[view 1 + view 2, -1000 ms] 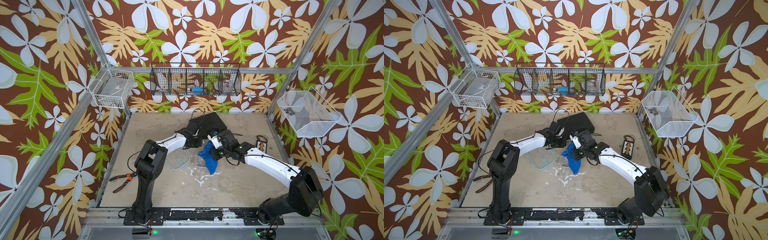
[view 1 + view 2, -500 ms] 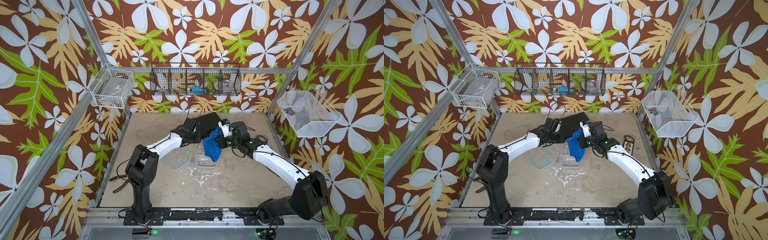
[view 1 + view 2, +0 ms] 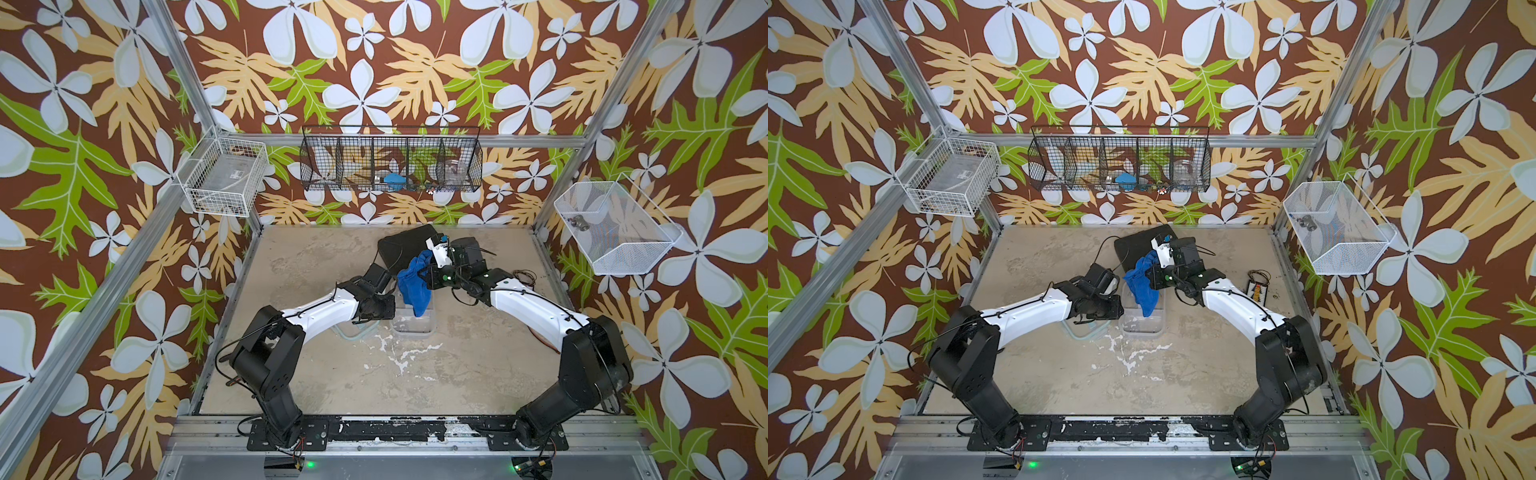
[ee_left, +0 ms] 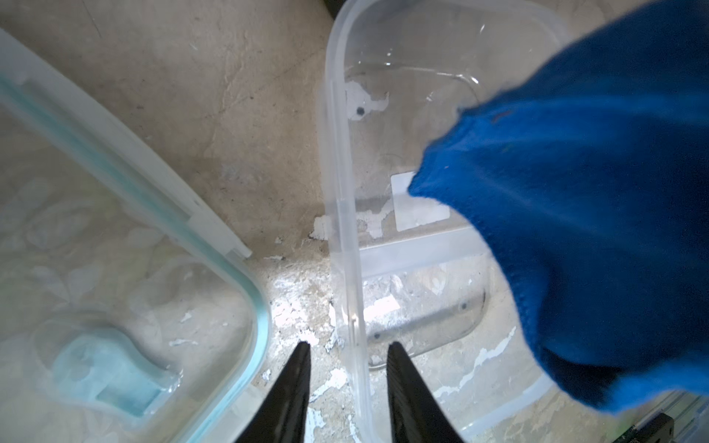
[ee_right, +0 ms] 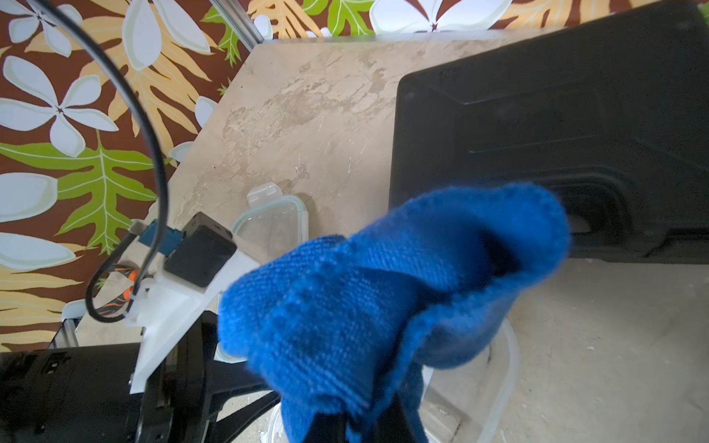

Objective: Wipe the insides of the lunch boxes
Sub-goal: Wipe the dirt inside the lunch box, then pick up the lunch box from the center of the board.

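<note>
1. Beige and mottled, the bench [image 3: 316,374] carries everything. Flaked white patches [image 3: 399,361] lie just in front of the tub.
2. Black and moulded, the hard case [image 5: 556,126] lies at the back behind both arms. It has no part in the wiping and is best left alone.
3. The clear tub [image 3: 413,326] stands open side up near the middle of the bench, between the two arms. Its inside looks bare, so I judge the step in hand is getting the cloth down into it.
4. The clear lid [image 4: 134,276], rimmed in pale teal, lies flat just beside the tub on the left arm's side. A strip of bare bench shows between them.
5. The blue cloth [image 3: 415,286] hangs bunched from the right tool [image 5: 360,422], whose jaws are clamped together on it. Its lower end dangles over the tub's rear half; I cannot tell whether it touches the floor.
6. On the left tool [image 4: 348,345] the jaws stand apart, one finger outside the tub's long wall and one inside, neither visibly pressing it.
7. To do it well, pinch that wall first so the light tub cannot skid. Then lower the cloth, press it flat and sweep the floor into the corners and up the walls, clear of the left fingers [image 4: 295,383].
</note>
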{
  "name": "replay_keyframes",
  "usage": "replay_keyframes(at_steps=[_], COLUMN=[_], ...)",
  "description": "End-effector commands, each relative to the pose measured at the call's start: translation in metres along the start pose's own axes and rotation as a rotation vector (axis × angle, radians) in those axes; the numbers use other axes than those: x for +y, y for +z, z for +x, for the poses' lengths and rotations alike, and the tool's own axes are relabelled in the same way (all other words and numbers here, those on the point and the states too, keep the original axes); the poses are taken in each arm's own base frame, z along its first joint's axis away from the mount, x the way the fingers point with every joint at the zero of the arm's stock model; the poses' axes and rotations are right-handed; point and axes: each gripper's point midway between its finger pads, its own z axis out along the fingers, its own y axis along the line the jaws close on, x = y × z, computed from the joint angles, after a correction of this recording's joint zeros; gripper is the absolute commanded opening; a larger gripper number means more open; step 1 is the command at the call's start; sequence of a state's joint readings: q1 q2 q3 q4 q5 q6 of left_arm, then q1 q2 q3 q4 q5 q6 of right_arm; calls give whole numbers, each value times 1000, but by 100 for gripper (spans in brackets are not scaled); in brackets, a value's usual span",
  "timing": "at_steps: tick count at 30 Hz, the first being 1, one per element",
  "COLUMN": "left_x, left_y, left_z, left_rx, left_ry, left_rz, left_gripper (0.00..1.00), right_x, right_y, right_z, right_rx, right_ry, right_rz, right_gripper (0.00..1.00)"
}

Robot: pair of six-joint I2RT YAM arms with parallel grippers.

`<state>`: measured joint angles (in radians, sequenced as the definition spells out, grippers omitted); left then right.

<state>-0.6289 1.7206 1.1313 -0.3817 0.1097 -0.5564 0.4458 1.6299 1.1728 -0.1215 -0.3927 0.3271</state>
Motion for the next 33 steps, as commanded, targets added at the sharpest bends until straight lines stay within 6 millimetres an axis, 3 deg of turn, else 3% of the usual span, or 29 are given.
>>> replay_keyframes(at_steps=[1, 5, 9, 15, 19, 25, 30, 33], left_x=[-4, -9, -9, -7, -9, -19, -13, -7], left_y=[6, 13, 23, 29, 26, 19, 16, 14], left_z=[1, 2, 11, 10, 0, -22, -39, -53], left_rx=[9, 19, 52, 55, 23, -40, -89, -111], left_ry=[-15, -6, 2, 2, 19, 53, 71, 24], left_rz=[1, 3, -3, -18, -24, -21, -73, -63], left_gripper=[33, 23, 22, 8, 2, 0, 0, 0], right_x=[1, -6, -14, -18, -21, -5, 4, -4], right_y=[6, 16, 31, 57, 66, 76, 66, 57], right_z=[7, 24, 46, 91, 110, 131, 155, 171], right_rx=[31, 91, 164, 351, 417, 536, 631, 697], right_ry=[-23, -21, 7, 59, 82, 79, 22, 9], right_rz=[-26, -21, -24, -83, -109, -188, -190, -152], right_gripper=[0, 0, 0, 0, 0, 0, 0, 0])
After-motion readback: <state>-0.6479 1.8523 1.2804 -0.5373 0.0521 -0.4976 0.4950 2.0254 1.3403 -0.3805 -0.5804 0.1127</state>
